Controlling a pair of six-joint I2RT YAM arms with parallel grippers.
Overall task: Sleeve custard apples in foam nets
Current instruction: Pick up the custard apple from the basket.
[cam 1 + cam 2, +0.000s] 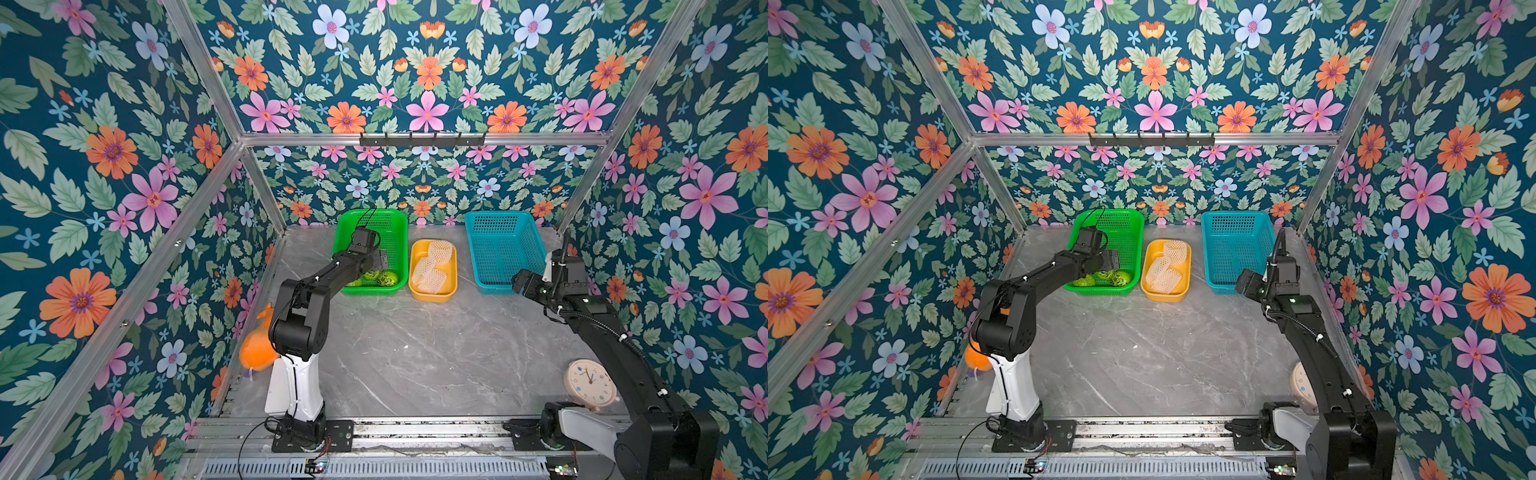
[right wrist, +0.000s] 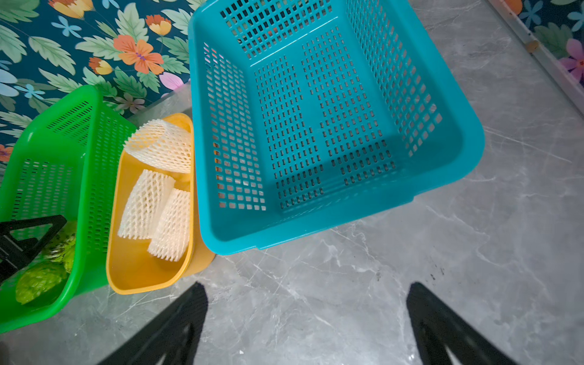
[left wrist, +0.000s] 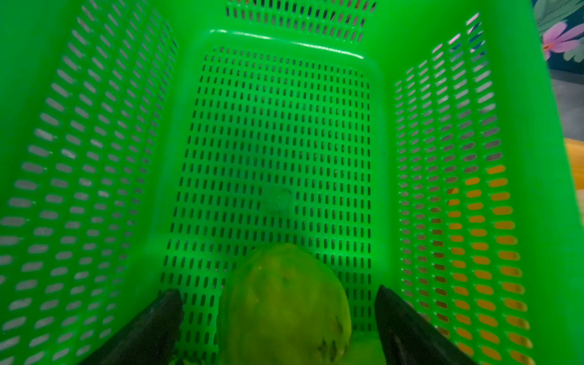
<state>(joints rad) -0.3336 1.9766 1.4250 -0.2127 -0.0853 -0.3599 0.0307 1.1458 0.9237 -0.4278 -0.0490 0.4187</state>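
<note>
**A:** So, where are the custard apples (image 1: 388, 278)?

**B:** All three lie in the green basket (image 1: 392, 232), bunched at its near end with their bumpy skin bare. That basket stands at the back of the worktop (image 1: 415, 353), on the left side.

**A:** And the left fingers (image 3: 151, 325)?

**B:** Down inside the green basket and spread wide apart. The left wrist view shows one custard apple (image 3: 284, 303) between them with a gap on either side, so neither finger touches it.

**A:** Where are the foam nets (image 2: 145, 202)?

**B:** Three of them lie in the yellow tray (image 2: 142, 278). The tray stands between the green basket and the blue basket (image 2: 316, 126), just beside both. Two nets lie side by side, touching. The third rests curled at the tray's far end.

**A:** What about the right fingers (image 2: 177, 325)?

**B:** Spread wide as well, gripping nothing. They hang over bare worktop just in front of the blue basket, well apart from the nets.

**A:** Anything else on the worktop?

**B:** An orange plush toy (image 1: 257, 349) sits against the left wall, partly hidden behind the left arm. A round clock (image 1: 590, 384) lies face up near the right arm's base.
</note>
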